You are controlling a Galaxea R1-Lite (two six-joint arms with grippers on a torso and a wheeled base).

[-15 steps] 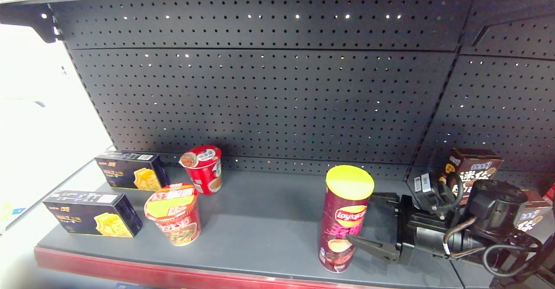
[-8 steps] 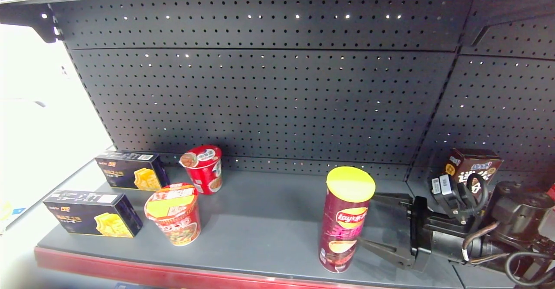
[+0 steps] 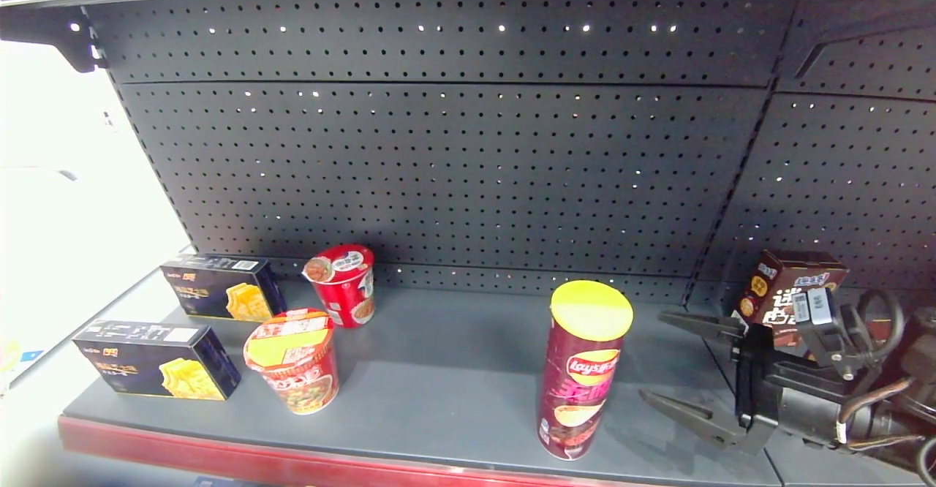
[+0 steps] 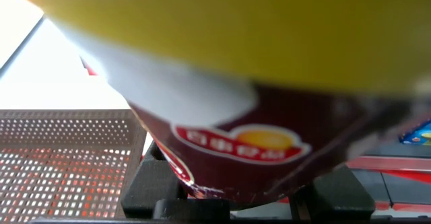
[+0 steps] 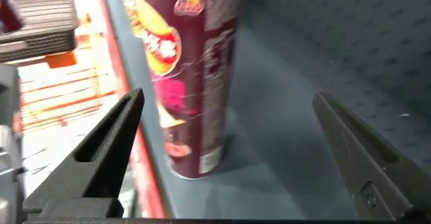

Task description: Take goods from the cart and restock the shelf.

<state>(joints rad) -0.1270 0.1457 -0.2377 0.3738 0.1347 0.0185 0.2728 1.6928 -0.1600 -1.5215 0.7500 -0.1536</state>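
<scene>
right gripper (image 3: 653,357), lower right of the head view, spread wide just beside the upright chips can (image 3: 583,370) on the shelf (image 3: 439,384); left gripper (image 4: 246,200) pinches a 2nd can (image 4: 256,150).

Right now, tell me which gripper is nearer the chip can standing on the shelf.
Right. The right gripper sits open just beside the chip can on the shelf, apart from it. The left gripper is by the cart's mesh, shut on a second can.
</scene>
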